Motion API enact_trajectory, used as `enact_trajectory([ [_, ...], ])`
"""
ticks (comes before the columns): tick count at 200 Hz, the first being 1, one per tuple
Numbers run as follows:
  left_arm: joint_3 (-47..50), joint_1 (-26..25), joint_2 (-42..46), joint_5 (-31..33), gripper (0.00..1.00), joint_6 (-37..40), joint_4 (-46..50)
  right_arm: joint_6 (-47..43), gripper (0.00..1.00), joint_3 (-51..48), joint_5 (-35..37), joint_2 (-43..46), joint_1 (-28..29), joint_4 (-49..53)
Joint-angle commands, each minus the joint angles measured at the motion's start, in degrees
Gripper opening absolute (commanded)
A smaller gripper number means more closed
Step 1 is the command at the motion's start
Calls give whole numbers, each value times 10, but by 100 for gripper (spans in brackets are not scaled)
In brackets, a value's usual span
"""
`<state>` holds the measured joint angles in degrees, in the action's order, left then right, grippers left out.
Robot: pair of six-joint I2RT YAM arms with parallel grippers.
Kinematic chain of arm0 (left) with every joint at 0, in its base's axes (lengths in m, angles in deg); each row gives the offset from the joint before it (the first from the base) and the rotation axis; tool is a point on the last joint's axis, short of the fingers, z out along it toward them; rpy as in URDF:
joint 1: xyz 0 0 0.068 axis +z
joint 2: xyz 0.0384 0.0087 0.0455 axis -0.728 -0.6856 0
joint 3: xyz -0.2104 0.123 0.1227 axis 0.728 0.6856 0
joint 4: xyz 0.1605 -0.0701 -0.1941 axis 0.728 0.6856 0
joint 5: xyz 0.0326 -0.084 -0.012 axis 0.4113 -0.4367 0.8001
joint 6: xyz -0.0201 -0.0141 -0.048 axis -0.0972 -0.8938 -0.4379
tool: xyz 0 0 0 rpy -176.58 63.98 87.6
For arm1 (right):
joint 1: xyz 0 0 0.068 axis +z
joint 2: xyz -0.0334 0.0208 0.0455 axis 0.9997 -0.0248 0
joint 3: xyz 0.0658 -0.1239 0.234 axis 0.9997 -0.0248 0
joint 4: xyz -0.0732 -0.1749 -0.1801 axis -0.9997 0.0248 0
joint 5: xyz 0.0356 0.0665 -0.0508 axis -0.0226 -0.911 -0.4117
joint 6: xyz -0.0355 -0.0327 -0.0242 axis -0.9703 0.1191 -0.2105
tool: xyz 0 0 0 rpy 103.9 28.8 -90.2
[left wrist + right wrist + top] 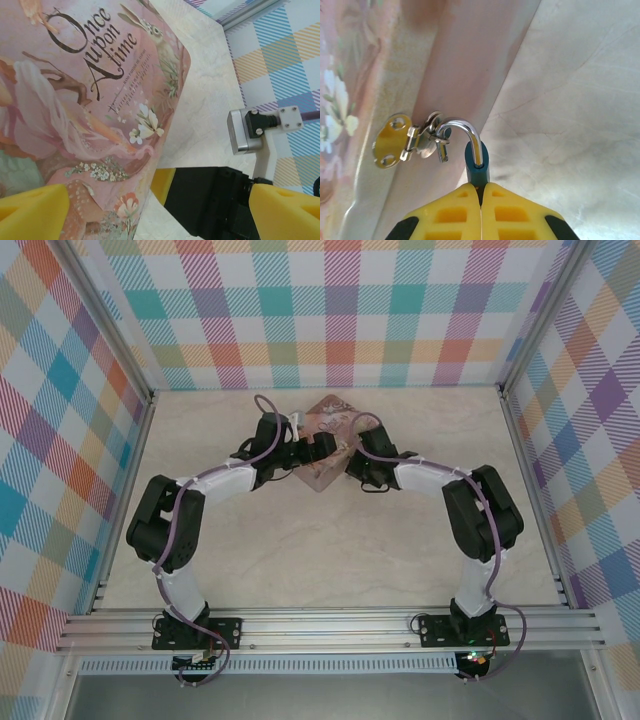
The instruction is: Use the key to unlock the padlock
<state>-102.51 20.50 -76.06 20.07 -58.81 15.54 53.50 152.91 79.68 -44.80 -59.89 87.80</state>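
The padlock (476, 171) has a teal body pinched between the yellow fingers of my right gripper (481, 194), which is shut on it. Its silvery shackle (468, 131) hooks through the metal latch (422, 140) on the side of the pink pictured tin (455, 60); the shackle's free end hangs outside the body. The key is hidden. My left gripper (157, 220) stands open above the tin, one yellow finger (32, 212) in front of the lid and the other finger (285, 215) well off to the right. From above, both grippers (305, 452) (345, 455) meet at the tin (328, 418).
The tin lies on a pale marble-patterned table (330, 550) at its far middle. Checked walls (320, 310) close in the back and both sides. My right arm's black wrist (215, 200) and its silver camera (245, 132) are close beside my left gripper.
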Motion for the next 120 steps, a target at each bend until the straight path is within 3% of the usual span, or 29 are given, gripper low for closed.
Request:
enact_trajectory([
  [1, 37, -3, -23, 17, 93, -1, 84, 12, 7, 32, 33, -6, -15, -3],
  [120, 43, -2, -12, 25, 94, -2, 88, -39, 7, 76, 30, -50, -32, 41],
])
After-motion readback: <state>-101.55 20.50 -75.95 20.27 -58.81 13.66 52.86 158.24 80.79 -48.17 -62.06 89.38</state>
